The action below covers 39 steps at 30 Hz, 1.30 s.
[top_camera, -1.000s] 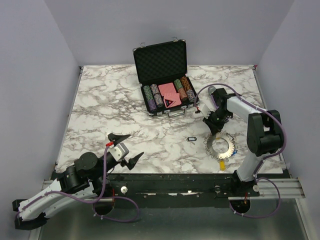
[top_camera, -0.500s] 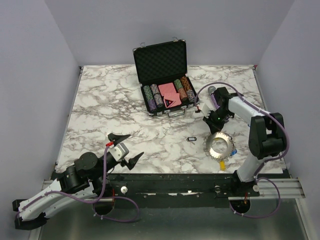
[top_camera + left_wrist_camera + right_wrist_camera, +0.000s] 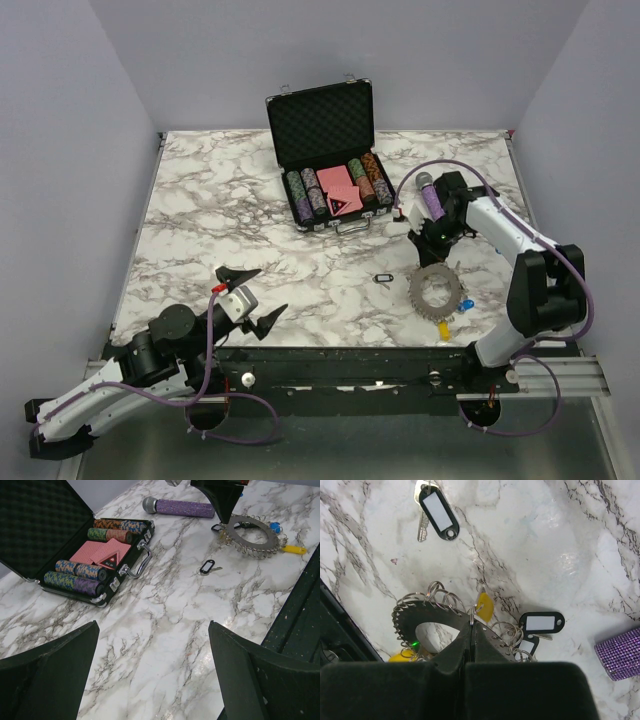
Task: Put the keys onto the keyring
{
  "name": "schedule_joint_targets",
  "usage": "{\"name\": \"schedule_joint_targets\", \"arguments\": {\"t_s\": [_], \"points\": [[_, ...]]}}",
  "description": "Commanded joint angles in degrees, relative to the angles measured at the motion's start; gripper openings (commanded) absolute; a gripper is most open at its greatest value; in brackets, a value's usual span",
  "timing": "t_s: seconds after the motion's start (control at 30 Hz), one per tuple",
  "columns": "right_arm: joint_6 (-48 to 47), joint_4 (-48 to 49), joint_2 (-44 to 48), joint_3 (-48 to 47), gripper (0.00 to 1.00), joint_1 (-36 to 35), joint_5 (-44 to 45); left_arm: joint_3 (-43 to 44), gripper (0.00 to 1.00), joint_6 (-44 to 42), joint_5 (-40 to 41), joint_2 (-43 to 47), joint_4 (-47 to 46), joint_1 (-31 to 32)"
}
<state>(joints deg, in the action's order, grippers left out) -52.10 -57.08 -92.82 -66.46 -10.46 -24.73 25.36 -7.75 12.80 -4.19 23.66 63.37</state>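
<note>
Marbled surface [image 3: 220, 210]: carries all items listed.

Chip case [image 3: 322, 130]: black, lid open, standing at the far middle, with chips and red cards in its tray.

Left hand [image 3: 268, 292]: hovers over the near left edge. Its fingers are spread wide, released and grasping nothing, and it is well apart from every item.

Right hand [image 3: 432, 255]: lowered at the right side. In its wrist view the fingers [image 3: 445, 655] are pressed together, clenched on the fringe of the keyring [image 3: 436, 290].

The keyring is held near the right front, its gripped side lifted off the surface in that hand's tips.

Microphone [image 3: 432, 197]: purple, lying beyond the ring, beside the right arm.

Keys:
- A black-tagged key [image 3: 381, 278] lies loose on the surface left of the ring, apart from it.
- A yellow key [image 3: 444, 328] and a blue key [image 3: 465, 304] sit at the ring's near rim, touching its fringe.
- Two more black tags [image 3: 542, 622] lie against the fringe near the fingertips. Whether they are threaded on cannot be told.
</note>
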Motion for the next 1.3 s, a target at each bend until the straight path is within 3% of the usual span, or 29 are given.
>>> {"name": "schedule_joint_targets", "arguments": {"t_s": [0.0, 0.57, 1.27], "points": [[0.94, -2.07, 3.07, 0.54, 0.0, 0.26, -4.71, -0.49, 0.99, -0.6, -1.2, 0.06, -0.28, -0.27], [2.79, -7.78, 14.59, -3.06, 0.0, 0.26, -17.01, -0.67, 0.99, 1.6, -1.46, 2.69, -1.51, -0.88], [5.51, -10.16, 18.55, -14.13, 0.0, 0.35, -17.28, -0.67, 0.99, 1.95, -3.13, 2.43, -1.69, -1.76]]}}
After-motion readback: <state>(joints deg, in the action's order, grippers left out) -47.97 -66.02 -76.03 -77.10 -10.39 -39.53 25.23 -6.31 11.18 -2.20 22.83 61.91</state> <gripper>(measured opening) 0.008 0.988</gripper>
